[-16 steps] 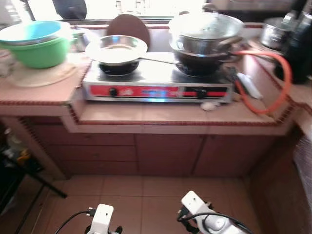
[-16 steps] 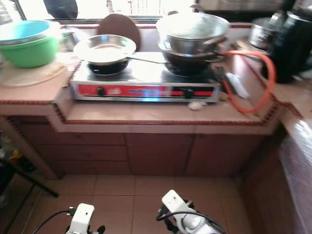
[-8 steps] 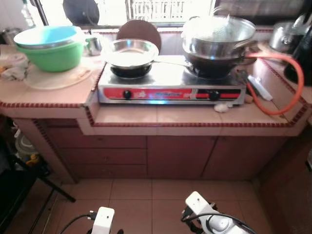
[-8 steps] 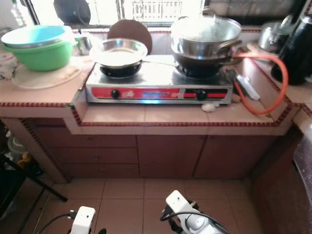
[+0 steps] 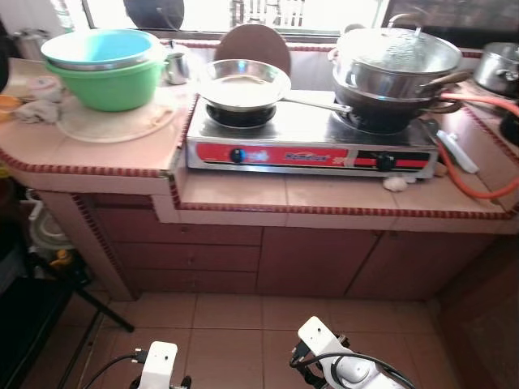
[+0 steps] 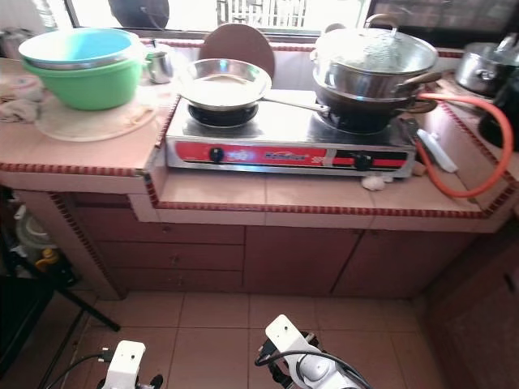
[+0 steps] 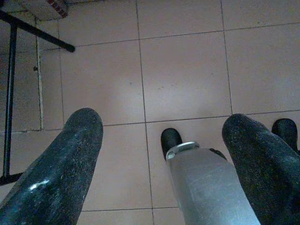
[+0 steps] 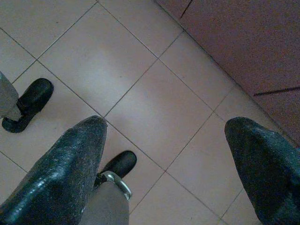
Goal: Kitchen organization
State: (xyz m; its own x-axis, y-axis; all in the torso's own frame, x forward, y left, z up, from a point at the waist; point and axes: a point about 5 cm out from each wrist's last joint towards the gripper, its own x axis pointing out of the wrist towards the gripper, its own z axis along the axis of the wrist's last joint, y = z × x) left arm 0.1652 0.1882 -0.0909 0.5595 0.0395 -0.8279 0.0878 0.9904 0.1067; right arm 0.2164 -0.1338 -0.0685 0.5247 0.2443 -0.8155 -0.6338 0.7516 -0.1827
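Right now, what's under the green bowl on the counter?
The green bowl sits on a round pale mat on the tiled counter. A blue bowl is nested inside it. The mat's middle is hidden beneath the bowl.

The orange hose (image 5: 478, 174) runs off the edge at 3 o'clock, so its end cannot be seen. A steel pot (image 5: 496, 69) at 2 o'clock is cut in half by the same edge. A dark thing (image 5: 511, 128) below it is mostly cut off and cannot be told. A small white lump (image 5: 395, 183) by the stove (image 5: 308, 150) is too small to name. The lid (image 5: 397, 50) hides what is in the big pot. The black stand (image 5: 77, 284) at 8 o'clock is cut off.
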